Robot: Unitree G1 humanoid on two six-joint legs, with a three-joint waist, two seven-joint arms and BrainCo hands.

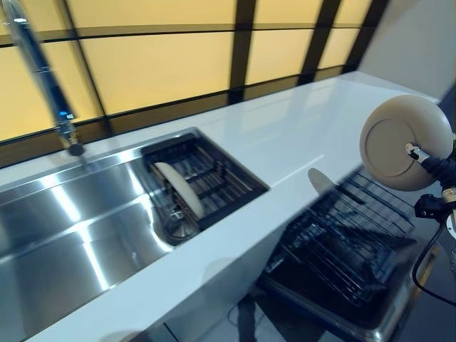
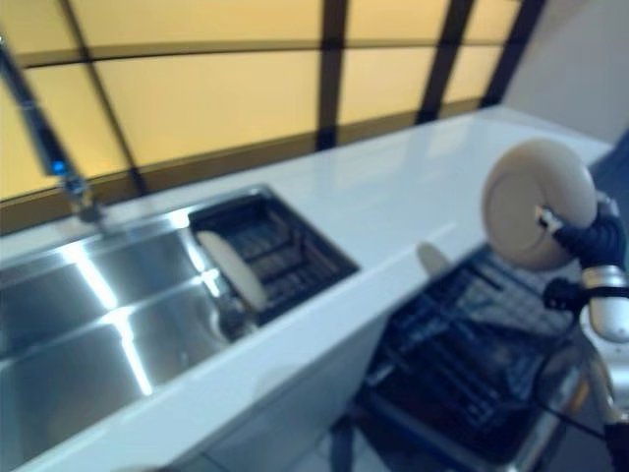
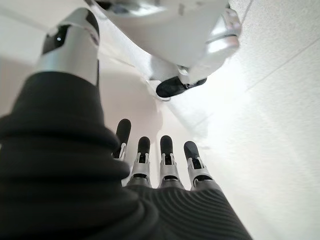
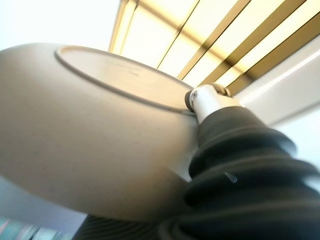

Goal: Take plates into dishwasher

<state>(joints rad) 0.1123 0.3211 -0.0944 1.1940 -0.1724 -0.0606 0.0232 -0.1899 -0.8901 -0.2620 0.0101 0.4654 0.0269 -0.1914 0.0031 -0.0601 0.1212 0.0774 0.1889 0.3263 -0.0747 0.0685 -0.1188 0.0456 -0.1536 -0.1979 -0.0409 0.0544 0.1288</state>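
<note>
Left hand: silver fingers in a row, dark rounded tips, dark ribbed cover over back and wrist. Right hand: silver thumb with a small dark screw, same dark ribbed cover bulging in folds.

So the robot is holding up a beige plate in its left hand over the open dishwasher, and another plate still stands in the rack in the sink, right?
Not quite: the beige plate is in the right hand, as the left eye view shows, raised over the open dishwasher rack. The left hand is empty, fingers straight. Another plate does stand in the sink rack.
</note>
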